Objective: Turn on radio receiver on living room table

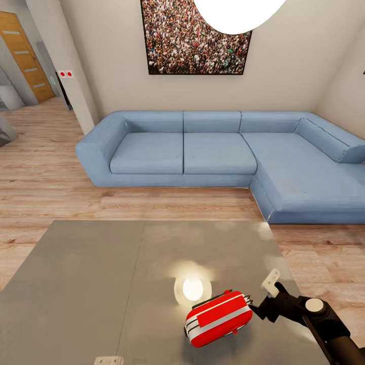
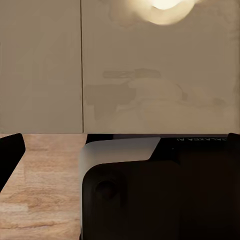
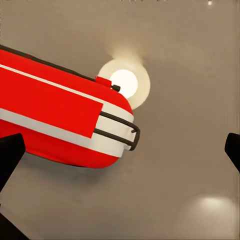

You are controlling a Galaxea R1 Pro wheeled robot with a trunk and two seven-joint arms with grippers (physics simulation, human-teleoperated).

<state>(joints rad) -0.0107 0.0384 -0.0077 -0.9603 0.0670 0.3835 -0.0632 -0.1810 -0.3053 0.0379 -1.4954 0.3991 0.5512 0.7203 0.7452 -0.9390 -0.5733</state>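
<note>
Right gripper (image 1: 264,296): black, with fingers spread wide, holding nothing; one fingertip (image 1: 272,280) is raised over the tabletop, and whether the lower finger touches the radio's end cannot be told. Left gripper: state cannot be told from its wrist view. Radio receiver (image 1: 219,317), one: rounded red shell, white bands, thin dark wire handle at one end, lying tilted on the tabletop near the near right corner, beside a bright round lamp reflection (image 1: 192,289). Table (image 1: 91,284), one: low, rectangular, glossy grey-taupe top with a seam. Sofa (image 1: 218,152), one: blue, L-shaped, beyond the table's far edge. Framed crowd picture (image 1: 195,38), one. Floor (image 1: 45,172): light wood planks.
</note>
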